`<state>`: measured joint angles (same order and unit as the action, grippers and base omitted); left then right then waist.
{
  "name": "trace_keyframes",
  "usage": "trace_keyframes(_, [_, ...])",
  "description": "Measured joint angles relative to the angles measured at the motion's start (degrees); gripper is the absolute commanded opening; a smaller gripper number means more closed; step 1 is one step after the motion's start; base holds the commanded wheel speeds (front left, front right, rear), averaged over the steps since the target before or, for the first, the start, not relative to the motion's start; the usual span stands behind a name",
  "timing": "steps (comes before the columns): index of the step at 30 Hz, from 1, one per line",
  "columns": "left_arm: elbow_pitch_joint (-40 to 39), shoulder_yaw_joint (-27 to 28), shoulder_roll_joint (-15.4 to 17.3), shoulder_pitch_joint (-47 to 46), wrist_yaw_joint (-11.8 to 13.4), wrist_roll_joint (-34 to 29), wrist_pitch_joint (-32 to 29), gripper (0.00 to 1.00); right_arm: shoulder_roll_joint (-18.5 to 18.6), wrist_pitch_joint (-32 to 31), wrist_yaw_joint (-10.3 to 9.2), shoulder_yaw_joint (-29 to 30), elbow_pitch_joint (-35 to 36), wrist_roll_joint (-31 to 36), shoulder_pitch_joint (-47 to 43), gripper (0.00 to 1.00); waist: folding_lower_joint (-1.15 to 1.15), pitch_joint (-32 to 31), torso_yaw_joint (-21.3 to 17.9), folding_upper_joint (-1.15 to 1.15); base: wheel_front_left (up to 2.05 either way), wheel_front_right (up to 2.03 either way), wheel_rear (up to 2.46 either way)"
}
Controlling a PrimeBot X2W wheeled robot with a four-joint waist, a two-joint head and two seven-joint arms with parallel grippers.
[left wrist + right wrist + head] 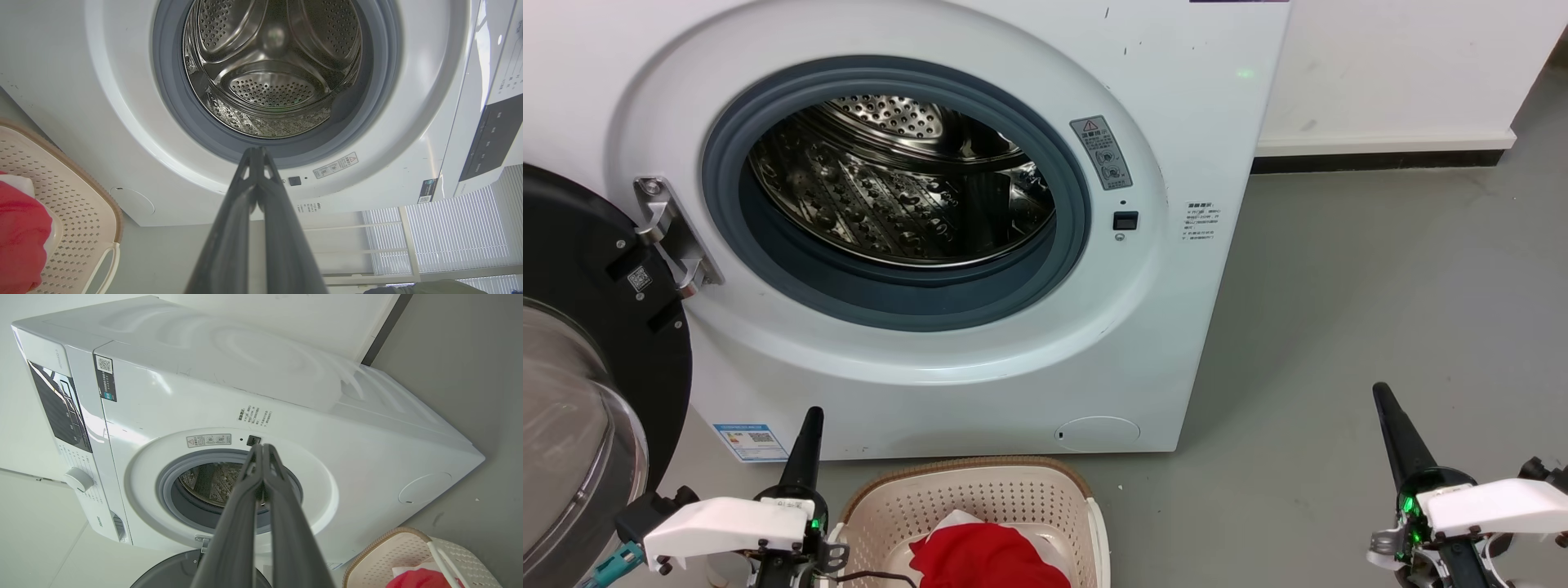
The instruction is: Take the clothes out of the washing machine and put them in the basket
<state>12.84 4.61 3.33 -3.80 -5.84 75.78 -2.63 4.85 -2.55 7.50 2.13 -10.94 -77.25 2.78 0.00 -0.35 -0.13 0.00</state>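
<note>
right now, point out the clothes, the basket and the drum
clothes (988, 559), head view, red fabric middle
basket (980, 498), head view, perforated back wall
drum (271, 87), left wrist view, perforated steel inside

The porthole (894, 188) of the washing machine (1176, 122) stands open before me. Its door (596, 343) hangs open just beside my left gripper (812, 415); the basket (980, 490) stands between my grippers. Grey floor (1380, 286) surrounds my right gripper (1379, 392).

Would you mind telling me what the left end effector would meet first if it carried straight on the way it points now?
Probably the washing machine: the left end effector, shut, aims at the lower part of its grey door seal, though depth is hard to judge.
</note>
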Motion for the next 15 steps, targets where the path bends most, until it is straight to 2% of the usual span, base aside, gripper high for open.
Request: trace_keyframes(15, [0.5, 0.9, -0.2, -1.1, -0.7, 7.2, -1.7, 0.00, 0.0, -0.8, 0.00, 0.9, -1.2, -7.4, 1.1, 0.00, 0.00, 0.2, 0.1, 0.00, 0.00, 0.00, 0.00])
